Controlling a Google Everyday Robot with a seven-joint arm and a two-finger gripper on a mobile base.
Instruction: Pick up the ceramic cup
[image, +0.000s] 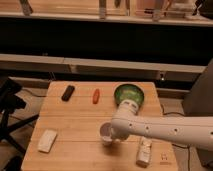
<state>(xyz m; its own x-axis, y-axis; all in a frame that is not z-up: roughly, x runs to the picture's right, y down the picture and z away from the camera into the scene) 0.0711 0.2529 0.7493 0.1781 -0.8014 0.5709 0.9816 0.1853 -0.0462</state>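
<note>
A dark piece of equipment (11, 102) is standing at the far left, beside the wooden table (80, 125), partly cut off by the picture's edge. On the table's near left corner a flat white block (47, 140) is lying slightly askew. Farther back, toward the table's far edge, a small black object (68, 92) is resting at a slant, and just to its right a short orange-red object (95, 96) is lying almost upright in the view, apart from the black one. Moving toward the middle, the ceramic cup (106, 133) is sitting upright on the wood in the near half of the table, its pale inside showing from above. The gripper (113, 135) is sitting right at the cup, at the end of the white arm (165, 131), which is reaching in from the right edge across the table. Whether the pincer is open, closed or clamping the cup, I cannot tell, since the arm's wrist is covering it. Behind the arm's elbow the wide green bowl (130, 94) is resting near the table's far right corner. At the near right, a long white bottle (144, 151) is lying on its side just below the arm.
</note>
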